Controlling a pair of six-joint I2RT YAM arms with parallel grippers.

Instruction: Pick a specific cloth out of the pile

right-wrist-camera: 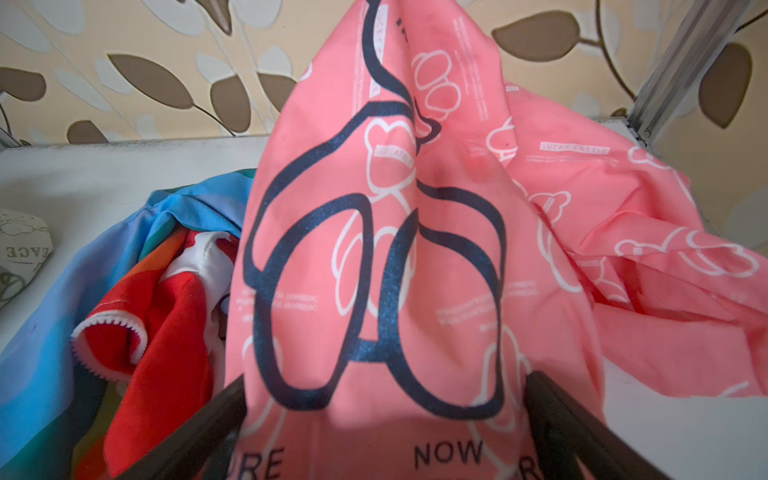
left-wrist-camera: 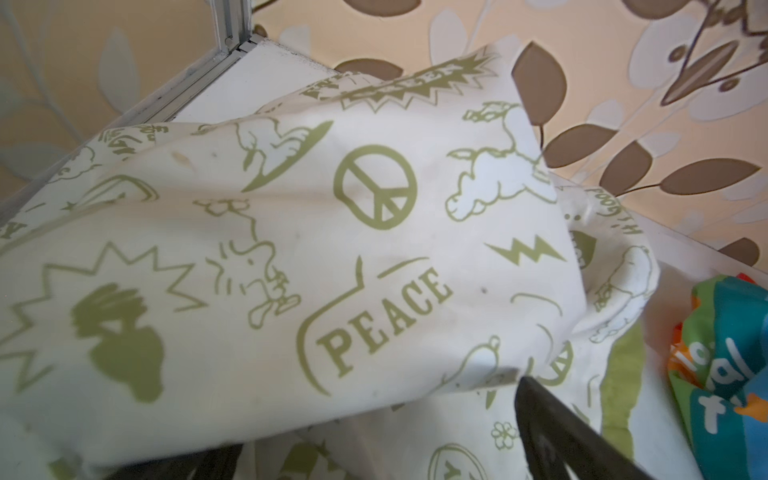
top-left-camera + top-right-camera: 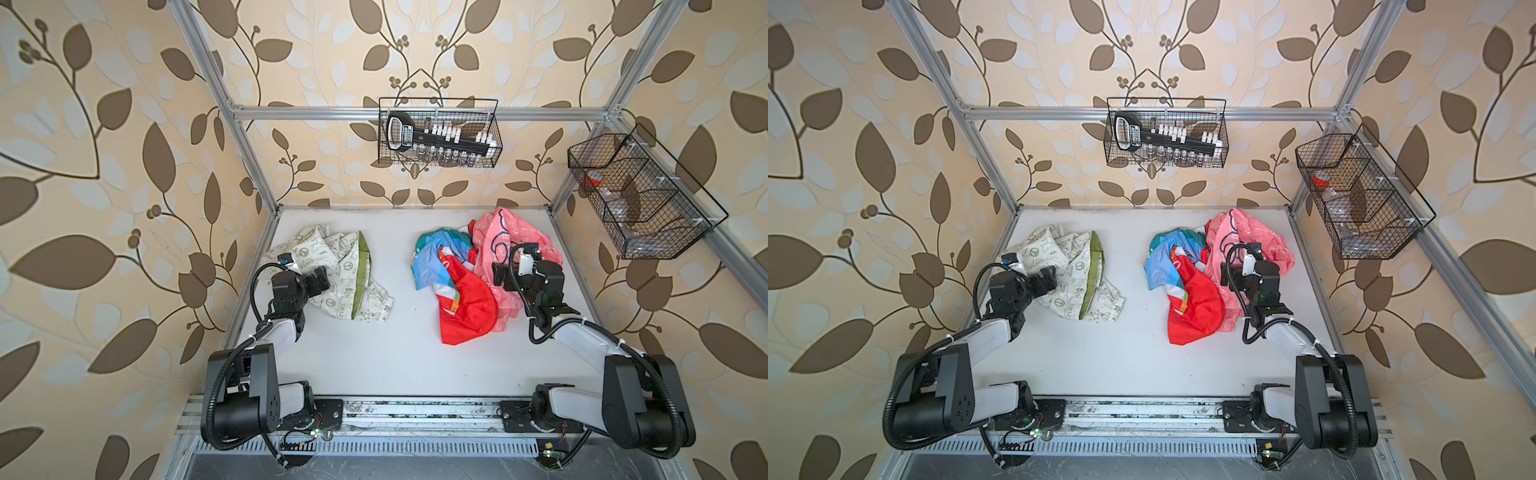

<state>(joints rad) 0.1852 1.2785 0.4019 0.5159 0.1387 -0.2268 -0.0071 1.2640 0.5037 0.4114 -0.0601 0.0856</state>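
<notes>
The cloth point(image 3: 332, 266) point(image 3: 1071, 266), white with olive-green doodles and a lime-green lining, lies crumpled on the left of the table, apart from the pile point(image 3: 457, 282) point(image 3: 1187, 286). My left gripper point(image 3: 319, 280) point(image 2: 374, 419) is open at the cloth's left side, and a fold printed PEACE point(image 2: 382, 316) lies across its jaws. The pile on the right holds a pink cloth point(image 1: 415, 249), a red one point(image 1: 166, 353) and a blue striped one point(image 1: 83, 291). My right gripper point(image 3: 498, 274) point(image 1: 384, 386) is open, its fingers either side of a raised pink fold.
A wire basket point(image 3: 440, 133) with a tool rack hangs on the back rail. Another wire basket point(image 3: 640, 195) hangs on the right rail. Aluminium frame posts point(image 3: 266, 174) stand at the back corners. Bare white table point(image 3: 395, 353) spreads in front of both cloth heaps.
</notes>
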